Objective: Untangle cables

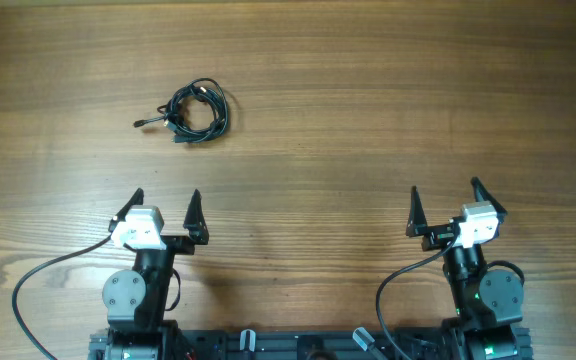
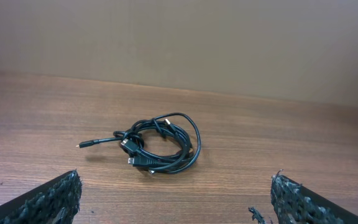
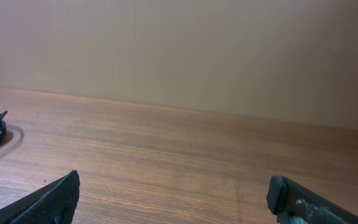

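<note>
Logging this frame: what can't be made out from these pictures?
1. How many cables are tangled together: too small in the overhead view, and the strands overlap in the left wrist view.
2. Plug types: too small in every view.
3. Right wrist view: the cables are cut off by the left edge.
4. Both wrist views: the fingers of the left pincer and right pincer are cut off by the bottom edge.

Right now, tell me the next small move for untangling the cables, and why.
Probably reach the left tool forward toward the cables. The coil lies knotted ahead of it, untouched; both tools stand open and empty, and the right tool sits far off to the side.
</note>
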